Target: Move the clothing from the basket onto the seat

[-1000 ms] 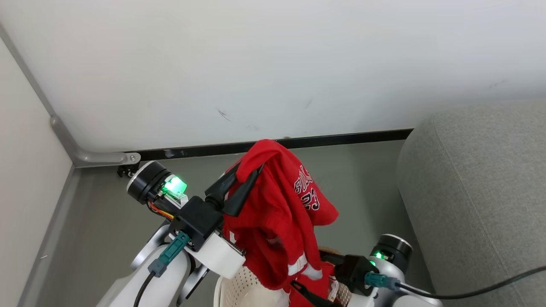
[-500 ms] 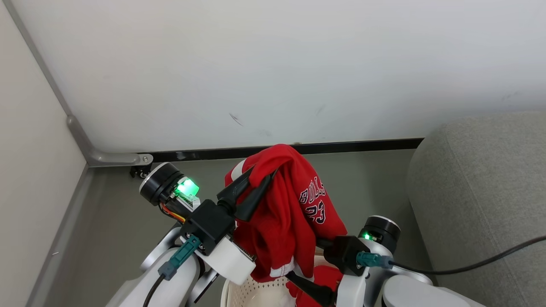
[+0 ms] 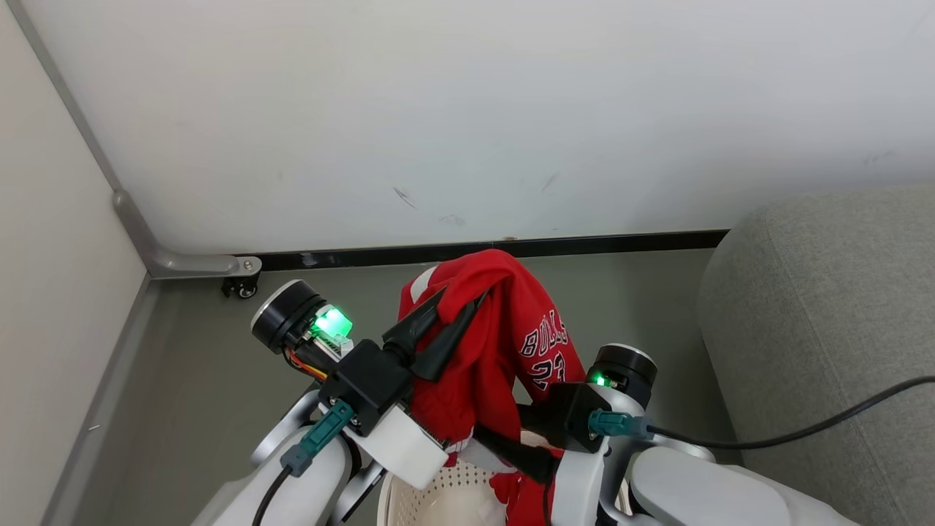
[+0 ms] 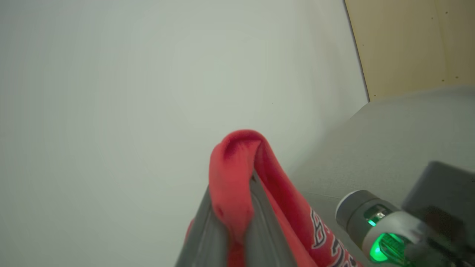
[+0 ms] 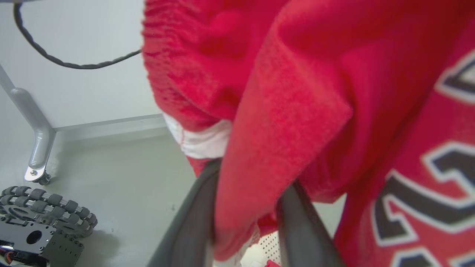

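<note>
Two claws, and both have red between their fingers. The left claw (image 3: 462, 301) is up high, its fingers pinched nearly together on a fold of the clothing (image 3: 504, 329). The left wrist view confirms it: red cloth is squeezed between the two grey fingers and humps up over their tips.

From there the garment drapes down the claw's right side, with "BULLS 23" showing in white-edged letters. The right claw (image 5: 252, 181) sits lower, tucked in under the hanging cloth. Its fingers are closing on a thick red fold, still parted, and a white trim band lies just above one finger. I cannot tell whether both claws are on the same garment.

Below them, at the bottom edge of the head view, is the basket (image 3: 445, 491), its perforated cream wall showing between the two forearms. More red lies inside, at its right side. So the clothing is held in the air over the basket, apart from the seat (image 3: 818, 307), which bulks up grey to the right.

A black cable (image 3: 803, 431) runs from the right wrist across the seat's front. Further out are the grey floor (image 3: 190, 380), the white wall (image 3: 467, 109) with its dark skirting, and a metal leg (image 3: 182, 261) on a caster at the left. The right wrist view catches a roller wheel (image 5: 48, 207) down on the floor.
</note>
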